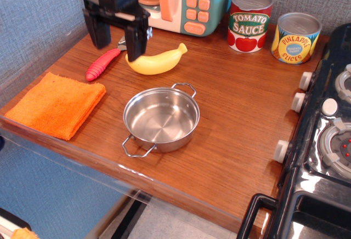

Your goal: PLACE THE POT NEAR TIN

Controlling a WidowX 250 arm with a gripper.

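The shiny steel pot [160, 119] with two wire loop handles sits empty near the front middle of the wooden table. The tomato sauce tin [250, 20] and the pineapple slices tin [295, 37] stand at the back right. My gripper [117, 39] is open and empty, hanging above the back left of the table, well up and left of the pot. One finger [136, 43] is just above the left end of the yellow banana [157, 62].
A red-handled utensil [101, 64] lies left of the banana. An orange cloth [56, 103] covers the front left corner. A toy microwave [181, 0] stands at the back. A black stove [329, 135] borders the table's right side.
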